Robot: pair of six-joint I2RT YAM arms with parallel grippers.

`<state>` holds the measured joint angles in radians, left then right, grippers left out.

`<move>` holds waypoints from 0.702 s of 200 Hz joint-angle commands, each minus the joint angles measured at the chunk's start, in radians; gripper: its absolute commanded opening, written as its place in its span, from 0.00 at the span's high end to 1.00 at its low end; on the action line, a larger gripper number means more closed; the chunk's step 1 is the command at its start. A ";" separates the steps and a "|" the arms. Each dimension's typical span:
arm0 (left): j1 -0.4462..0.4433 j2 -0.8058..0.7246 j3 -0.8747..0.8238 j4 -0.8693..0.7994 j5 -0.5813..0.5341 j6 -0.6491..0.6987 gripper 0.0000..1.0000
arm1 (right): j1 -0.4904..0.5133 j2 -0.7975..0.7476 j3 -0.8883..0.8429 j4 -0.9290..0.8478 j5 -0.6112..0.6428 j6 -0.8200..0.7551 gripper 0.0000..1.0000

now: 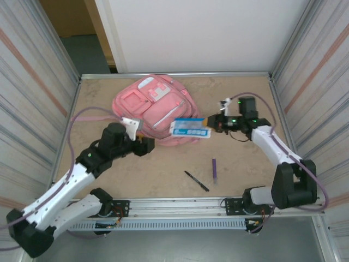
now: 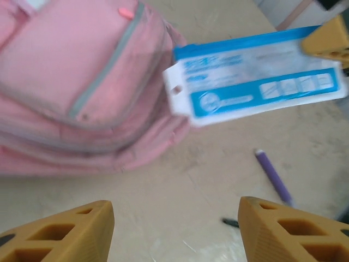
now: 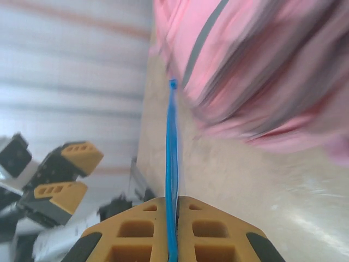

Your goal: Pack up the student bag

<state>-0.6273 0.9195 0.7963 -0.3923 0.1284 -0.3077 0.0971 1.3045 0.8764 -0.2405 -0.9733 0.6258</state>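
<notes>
The right gripper [image 3: 172, 203] is pinched tight on the near edge of a blue-and-white packet [image 3: 172, 136], which juts edge-on ahead of its fingertips; with so little card in the grip, I judge it could pivot or slip out. The left gripper [image 2: 174, 218] gapes wide and empty, the packet hanging ahead of it and above; beyond both lies the student bag [image 1: 152, 103], and I cannot tell whether a pocket is open, so the packet may snag on fabric.
</notes>
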 commanded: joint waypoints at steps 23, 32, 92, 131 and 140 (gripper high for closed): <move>-0.042 0.369 0.265 -0.050 -0.116 0.354 0.37 | -0.295 -0.139 -0.097 -0.005 0.053 0.168 1.00; -0.052 0.442 0.317 -0.057 -0.107 0.409 0.37 | -0.339 -0.156 -0.120 -0.001 0.060 0.185 1.00; -0.065 0.820 0.589 -0.111 -0.121 0.496 0.42 | -0.399 -0.252 -0.210 -0.025 0.146 0.178 1.00; -0.054 0.962 0.686 -0.138 -0.166 0.465 0.42 | -0.416 -0.242 -0.242 0.011 0.093 0.219 1.00; -0.047 0.992 0.701 -0.135 -0.224 0.453 0.42 | -0.417 -0.240 -0.243 0.021 0.086 0.226 1.00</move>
<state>-0.6895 1.8633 1.4406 -0.4999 0.0044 0.1387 -0.3149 1.0725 0.6483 -0.2436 -0.8577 0.8120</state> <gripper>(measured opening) 0.575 0.067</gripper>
